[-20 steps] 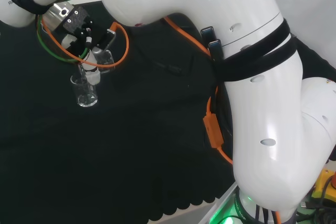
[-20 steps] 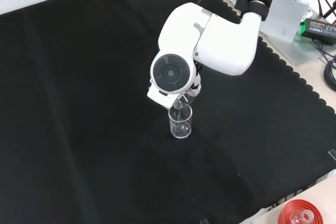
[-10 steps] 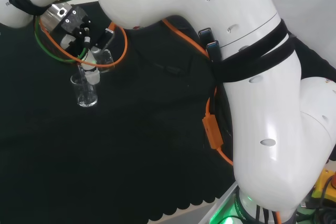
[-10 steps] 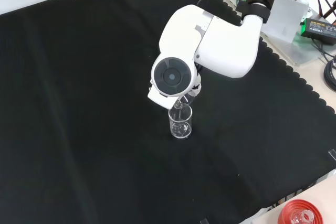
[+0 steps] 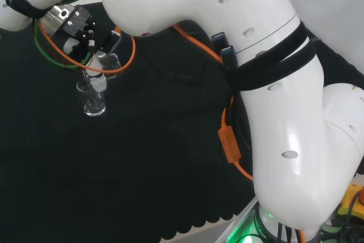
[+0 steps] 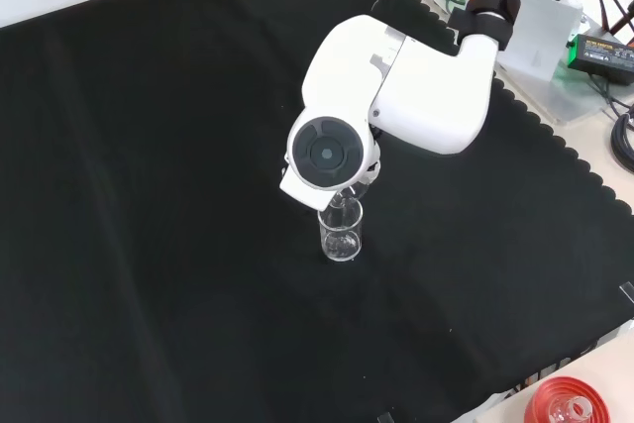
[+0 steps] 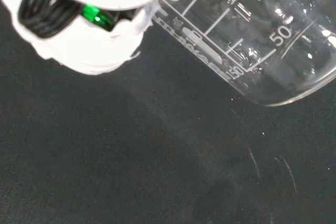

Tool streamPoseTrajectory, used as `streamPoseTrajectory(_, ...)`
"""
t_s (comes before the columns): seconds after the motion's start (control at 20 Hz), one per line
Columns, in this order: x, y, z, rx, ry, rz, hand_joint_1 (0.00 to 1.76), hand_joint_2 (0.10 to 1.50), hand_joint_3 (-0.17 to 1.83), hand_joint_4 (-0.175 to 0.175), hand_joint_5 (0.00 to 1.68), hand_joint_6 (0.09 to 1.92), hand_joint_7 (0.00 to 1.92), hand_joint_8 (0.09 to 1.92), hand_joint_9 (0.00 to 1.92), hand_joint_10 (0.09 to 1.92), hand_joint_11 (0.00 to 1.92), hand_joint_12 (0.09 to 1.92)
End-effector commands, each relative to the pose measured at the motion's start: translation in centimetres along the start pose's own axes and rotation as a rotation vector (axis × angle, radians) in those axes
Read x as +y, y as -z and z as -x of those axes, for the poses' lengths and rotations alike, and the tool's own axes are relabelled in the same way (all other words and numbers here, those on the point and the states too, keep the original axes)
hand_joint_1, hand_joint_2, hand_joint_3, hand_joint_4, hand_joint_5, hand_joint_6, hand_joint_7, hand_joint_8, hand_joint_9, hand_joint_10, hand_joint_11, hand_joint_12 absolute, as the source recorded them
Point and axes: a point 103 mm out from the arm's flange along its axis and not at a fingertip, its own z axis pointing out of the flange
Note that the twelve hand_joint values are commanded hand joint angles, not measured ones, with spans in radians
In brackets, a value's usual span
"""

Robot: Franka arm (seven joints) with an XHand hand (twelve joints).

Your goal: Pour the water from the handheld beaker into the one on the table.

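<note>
My hand (image 5: 85,38) at upper left, fingers curled round tilted glass beaker (image 5: 112,64). Its mouth just above upright beaker on cloth (image 5: 92,99). Orange cable (image 5: 230,140) runs along my white arm (image 5: 273,101).

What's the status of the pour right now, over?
Hand shut on handheld beaker, tilted above table beaker. Table beaker upright on black cloth. Nothing in the way.

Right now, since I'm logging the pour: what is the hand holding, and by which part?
The hand holds a tilted clear beaker by its side wall, above the beaker on the cloth.
</note>
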Motion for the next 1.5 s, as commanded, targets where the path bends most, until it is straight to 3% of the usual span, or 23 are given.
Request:
streamPoseTrajectory(0.05,0.01,0.05,-0.03,-0.004,-0.001,-0.005,1.32,0.72,0.45,-0.175,1.42,0.29,1.51,0.15,1.64,0.09,1.21,0.82)
streamPoseTrajectory(1.5,-0.38,0.04,0.28,0.000,0.006,0.003,1.32,0.72,0.44,-0.175,1.42,0.30,1.51,0.15,1.64,0.09,1.21,0.82)
